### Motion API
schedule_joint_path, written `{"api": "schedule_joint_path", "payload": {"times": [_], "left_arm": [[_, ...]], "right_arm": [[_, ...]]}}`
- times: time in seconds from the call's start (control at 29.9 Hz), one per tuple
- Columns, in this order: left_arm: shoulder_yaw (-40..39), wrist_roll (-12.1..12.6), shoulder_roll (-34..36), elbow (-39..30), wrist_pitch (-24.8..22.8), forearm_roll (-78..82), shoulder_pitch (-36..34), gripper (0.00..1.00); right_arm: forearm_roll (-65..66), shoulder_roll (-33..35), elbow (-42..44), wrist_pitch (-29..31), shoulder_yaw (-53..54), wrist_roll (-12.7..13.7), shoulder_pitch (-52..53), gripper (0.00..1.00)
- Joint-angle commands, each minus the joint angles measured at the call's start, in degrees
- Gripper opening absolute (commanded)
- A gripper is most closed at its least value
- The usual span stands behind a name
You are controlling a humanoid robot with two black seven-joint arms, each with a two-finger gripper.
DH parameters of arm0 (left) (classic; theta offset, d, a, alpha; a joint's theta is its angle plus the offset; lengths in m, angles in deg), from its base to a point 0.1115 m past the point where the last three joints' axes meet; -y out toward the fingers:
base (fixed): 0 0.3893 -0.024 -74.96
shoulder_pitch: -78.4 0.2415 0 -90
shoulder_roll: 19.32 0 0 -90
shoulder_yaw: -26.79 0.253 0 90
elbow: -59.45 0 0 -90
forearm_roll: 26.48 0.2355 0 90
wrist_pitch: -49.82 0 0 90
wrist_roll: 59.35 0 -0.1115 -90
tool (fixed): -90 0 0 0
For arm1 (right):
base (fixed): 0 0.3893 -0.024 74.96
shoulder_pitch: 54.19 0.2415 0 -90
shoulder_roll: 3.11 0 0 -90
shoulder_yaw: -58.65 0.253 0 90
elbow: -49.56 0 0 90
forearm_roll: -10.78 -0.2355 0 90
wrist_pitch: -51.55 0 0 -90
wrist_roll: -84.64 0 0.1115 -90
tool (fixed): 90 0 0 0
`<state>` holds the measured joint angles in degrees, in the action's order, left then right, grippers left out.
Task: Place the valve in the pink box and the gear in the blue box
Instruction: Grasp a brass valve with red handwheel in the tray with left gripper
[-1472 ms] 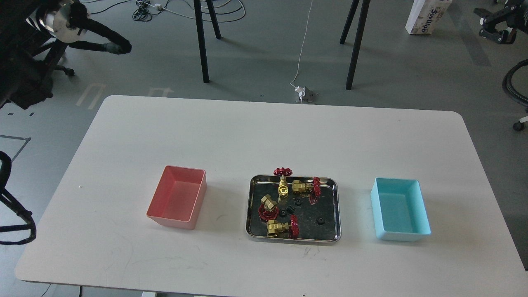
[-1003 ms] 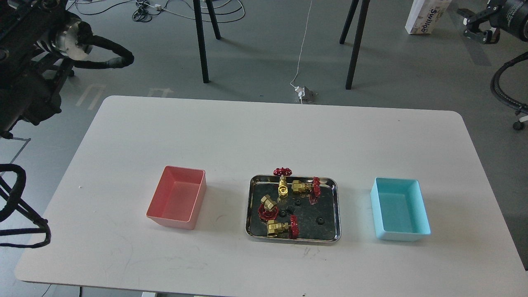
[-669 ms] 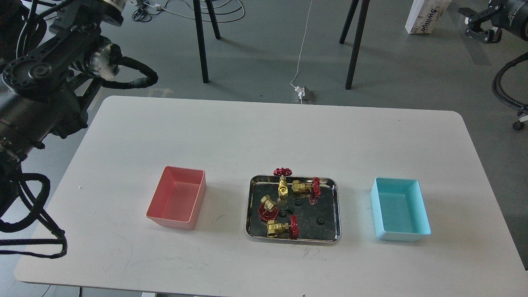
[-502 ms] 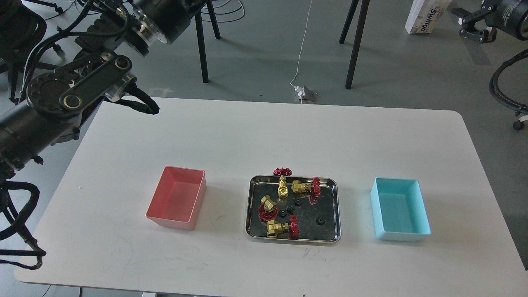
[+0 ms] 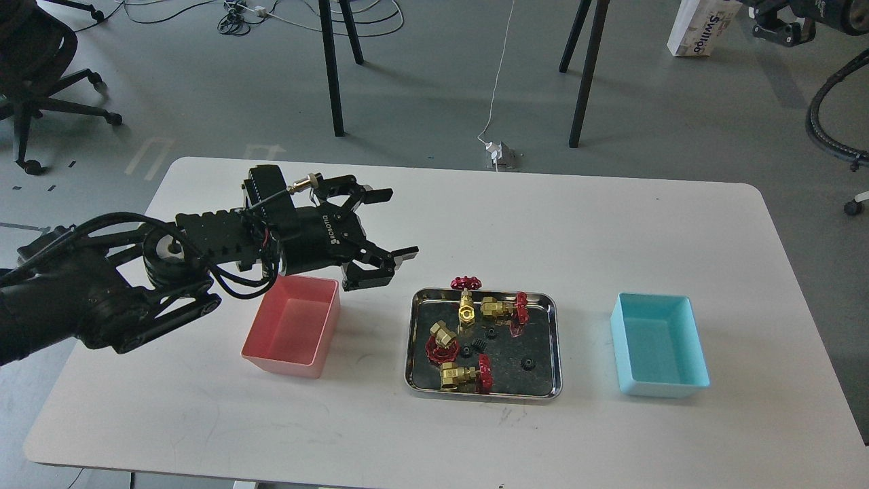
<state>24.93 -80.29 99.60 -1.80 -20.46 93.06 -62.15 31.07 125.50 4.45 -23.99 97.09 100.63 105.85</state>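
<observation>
Four brass valves with red handwheels lie in a shiny steel tray [image 5: 555, 339] at mid table: one upright at the back rim [image 5: 465, 301], one beside it [image 5: 503, 309], one at the left [image 5: 440, 341], one at the front [image 5: 464, 375]. Several tiny black gears lie among them, such as one [image 5: 525, 364] alone at the right and one [image 5: 486, 334] in the middle. The pink box [image 5: 292, 327] stands empty left of the tray; the blue box [image 5: 657, 343] stands empty to its right. My left gripper [image 5: 398, 224] is open and empty, above the pink box's far right corner, left of the tray. My right gripper [image 5: 770, 27] is small and dark at the top right, off the table.
The table's far edge runs behind the tray. Beyond it on the floor are black stand legs [image 5: 330, 68], a white cable with a plug block [image 5: 499, 153], a white carton [image 5: 699, 27] and an office chair [image 5: 41, 61] at the far left.
</observation>
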Motion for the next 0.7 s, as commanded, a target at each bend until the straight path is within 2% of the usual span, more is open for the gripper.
{"api": "schedule_joint_path", "payload": {"times": [0.0,0.2,0.37,0.67], "left_arm": [[-0.25,3.35,-3.59,0.51,0.06,3.85,4.92,0.97],[-1.04,4.67,-9.31,3.77,0.06,4.47,9.06,0.97],[-3.06,5.03,-12.91,5.26,-0.55,2.37,9.41,0.97],[-3.59,5.03,-14.15,5.97,-1.96,-2.11,13.89,0.97]], "right_arm": [[0.8,-0.02,0.02,-0.13,-0.3,0.09,-0.07,0.99],[1.07,-0.11,0.02,-0.13,-0.38,0.09,-0.25,0.99],[1.15,-0.28,0.02,-0.13,-0.38,0.09,-0.25,0.99],[3.0,-0.73,0.02,-0.13,-1.0,0.09,-0.25,0.99]]}}
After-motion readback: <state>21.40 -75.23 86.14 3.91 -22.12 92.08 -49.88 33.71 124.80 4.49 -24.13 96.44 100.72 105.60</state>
